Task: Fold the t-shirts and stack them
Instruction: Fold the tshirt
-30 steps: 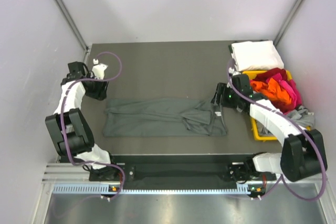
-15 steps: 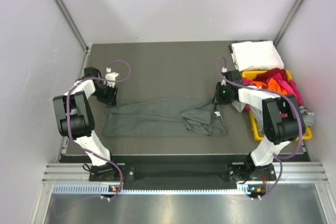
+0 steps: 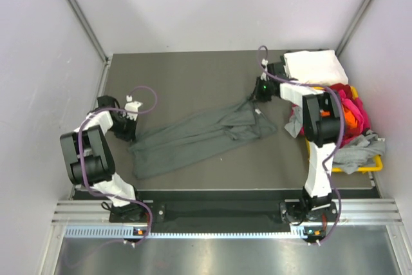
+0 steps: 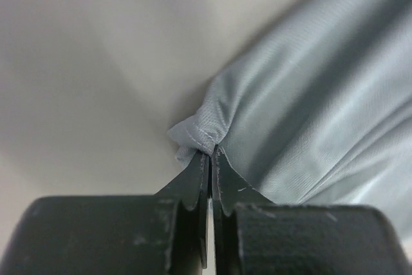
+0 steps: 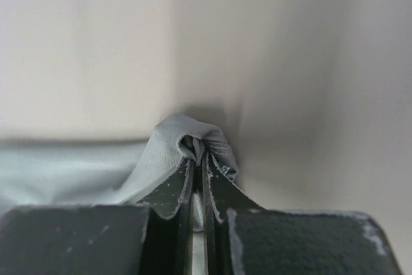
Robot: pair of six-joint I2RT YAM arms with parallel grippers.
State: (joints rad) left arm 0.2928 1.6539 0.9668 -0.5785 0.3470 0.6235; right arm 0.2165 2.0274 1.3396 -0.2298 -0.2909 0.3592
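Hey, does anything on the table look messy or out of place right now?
Yes. The dark grey t-shirt lies skewed and bunched across the table, pinched at opposite ends by the left gripper and right gripper. At the right, a light grey shirt spills over the near rim of the yellow bin.

Arms spread apart, left gripper and right gripper both pinched closed.

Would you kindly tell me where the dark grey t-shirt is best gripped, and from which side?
At its two end edges, each from its outer side. The dark grey t-shirt lies as a long slanted strip, so pinching both ends, as the left claw and right claw do, probably keeps it taut.
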